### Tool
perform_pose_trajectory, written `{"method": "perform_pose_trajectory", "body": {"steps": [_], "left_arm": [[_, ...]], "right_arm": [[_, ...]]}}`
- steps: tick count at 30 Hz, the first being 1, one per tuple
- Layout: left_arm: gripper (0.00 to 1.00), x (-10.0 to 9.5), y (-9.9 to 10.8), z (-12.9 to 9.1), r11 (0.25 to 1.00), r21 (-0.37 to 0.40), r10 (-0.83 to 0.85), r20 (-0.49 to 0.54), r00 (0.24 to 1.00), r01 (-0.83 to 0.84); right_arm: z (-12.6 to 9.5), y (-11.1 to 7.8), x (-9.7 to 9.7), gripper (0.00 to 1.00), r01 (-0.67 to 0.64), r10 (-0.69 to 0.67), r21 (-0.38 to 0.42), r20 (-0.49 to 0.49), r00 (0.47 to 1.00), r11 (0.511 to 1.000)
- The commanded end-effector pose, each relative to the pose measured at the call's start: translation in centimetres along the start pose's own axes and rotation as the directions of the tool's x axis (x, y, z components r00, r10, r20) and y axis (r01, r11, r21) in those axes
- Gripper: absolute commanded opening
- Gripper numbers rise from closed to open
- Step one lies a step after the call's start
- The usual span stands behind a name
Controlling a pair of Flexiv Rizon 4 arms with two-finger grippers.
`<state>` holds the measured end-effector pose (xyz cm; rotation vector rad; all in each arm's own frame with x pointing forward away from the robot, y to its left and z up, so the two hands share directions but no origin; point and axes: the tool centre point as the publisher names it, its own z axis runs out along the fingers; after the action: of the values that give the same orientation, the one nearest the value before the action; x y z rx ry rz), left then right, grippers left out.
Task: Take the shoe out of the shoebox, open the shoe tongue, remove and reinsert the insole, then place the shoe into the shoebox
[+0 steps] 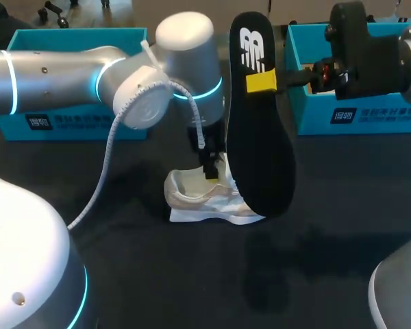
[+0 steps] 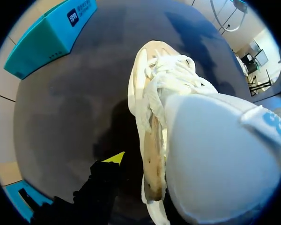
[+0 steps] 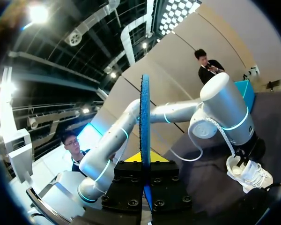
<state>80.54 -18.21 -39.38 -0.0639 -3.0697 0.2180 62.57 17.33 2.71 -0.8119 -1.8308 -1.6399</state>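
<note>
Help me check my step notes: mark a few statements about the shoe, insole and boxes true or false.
1. The right hand holds the insole up off the table. True.
2. The shoe sits inside a box. False: it stands on the table, out in front of the left box and the right box.
3. The insole is black. True.
4. The left hand is inside the right box. False: it is down at the shoe's opening.
</note>
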Motion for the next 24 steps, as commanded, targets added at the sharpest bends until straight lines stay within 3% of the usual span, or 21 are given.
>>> {"method": "perform_pose_trajectory", "body": {"steps": [1,3,9,14,24], "left_arm": [[0.16,0.2,0.2,0.3,1.000,0.007,0.007,-0.012,1.000,-0.007],[0.00,0.4,0.3,0.3,1.000,0.011,0.017,-0.019,1.000,-0.016],[0.00,0.5,0.3,0.2,0.997,0.021,0.075,-0.048,0.996,-0.074],[0.00,0.3,0.1,-0.6,0.987,0.049,0.155,-0.131,0.979,-0.150],[0.00,0.6,0.1,-4.5,0.961,0.188,0.244,-0.228,0.943,-0.203]], "right_arm": [[0.3,0.1,-0.1,0.00,-0.002,0.002,0.002,0.002,1.000,1.000],[0.3,0.1,-0.1,0.00,-0.002,0.002,0.002,0.002,1.000,1.000],[0.3,0.1,-0.1,0.00,-0.002,0.002,0.002,0.002,1.000,1.000],[0.3,0.1,-0.1,0.00,-0.002,0.002,0.002,0.002,1.000,1.000],[0.3,0.1,-0.1,0.00,-0.002,0.002,0.002,0.002,1.000,1.000]]}}
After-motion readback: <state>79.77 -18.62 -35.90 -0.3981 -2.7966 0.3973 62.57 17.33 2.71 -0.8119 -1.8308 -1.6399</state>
